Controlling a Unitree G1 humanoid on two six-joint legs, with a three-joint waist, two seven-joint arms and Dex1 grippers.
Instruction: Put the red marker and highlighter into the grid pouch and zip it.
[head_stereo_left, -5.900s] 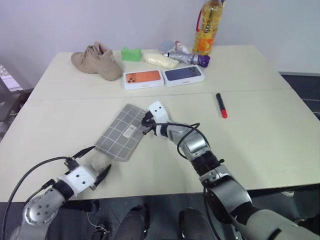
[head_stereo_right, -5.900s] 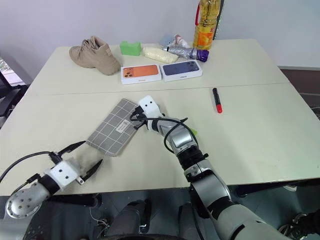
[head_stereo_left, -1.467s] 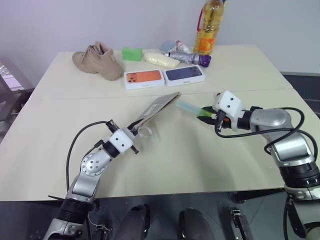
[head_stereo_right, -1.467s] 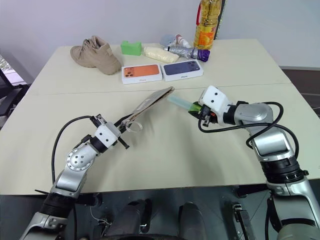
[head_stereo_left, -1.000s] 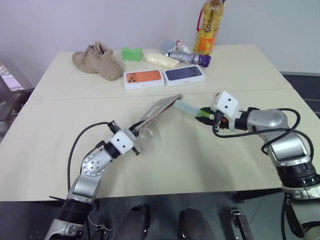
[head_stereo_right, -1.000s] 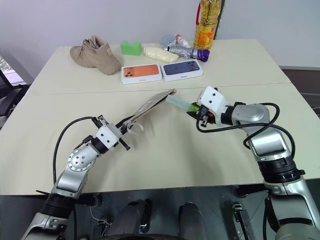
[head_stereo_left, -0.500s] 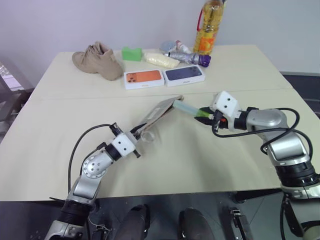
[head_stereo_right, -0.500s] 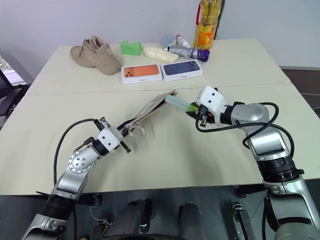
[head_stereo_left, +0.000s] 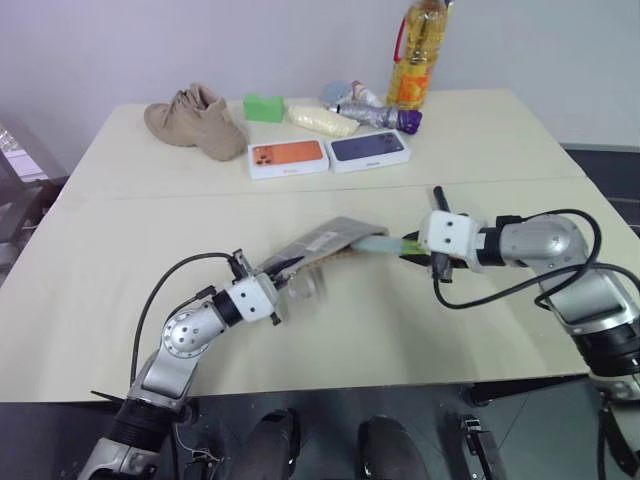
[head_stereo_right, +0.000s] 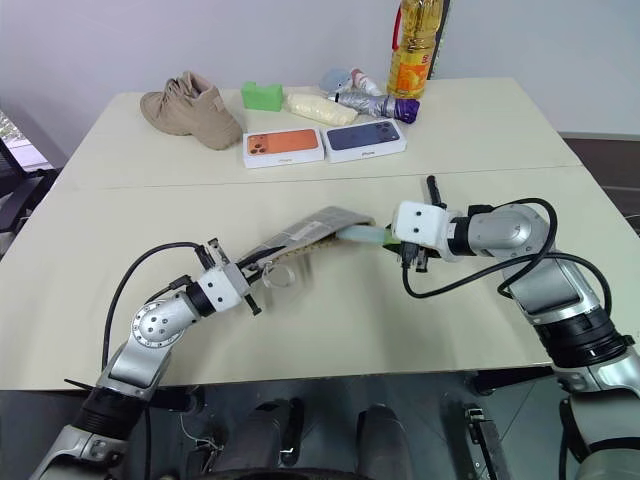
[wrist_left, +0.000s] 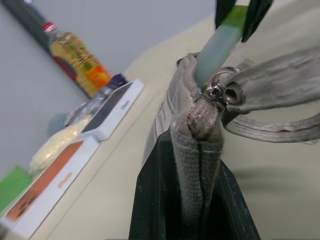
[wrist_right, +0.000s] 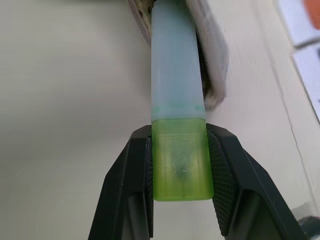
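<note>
Far side of table (head_stereo_left: 520, 150), well beyond both hands: tan shoe (head_stereo_left: 193, 120), green block (head_stereo_left: 263, 106), pale bag (head_stereo_left: 320, 121), oil bottle (head_stereo_left: 415, 55) upright, purple-capped foil item (head_stereo_left: 380, 117). Nearer, between those and the hands: orange phone box (head_stereo_left: 287, 157) just beside dark blue phone box (head_stereo_left: 367, 150).

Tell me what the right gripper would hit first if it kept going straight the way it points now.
Probably the grid pouch. The right gripper holds the highlighter by its green cap, barrel tip already at the pouch's open mouth, so the mouth edge lies first in line; depth is uncertain.
</note>
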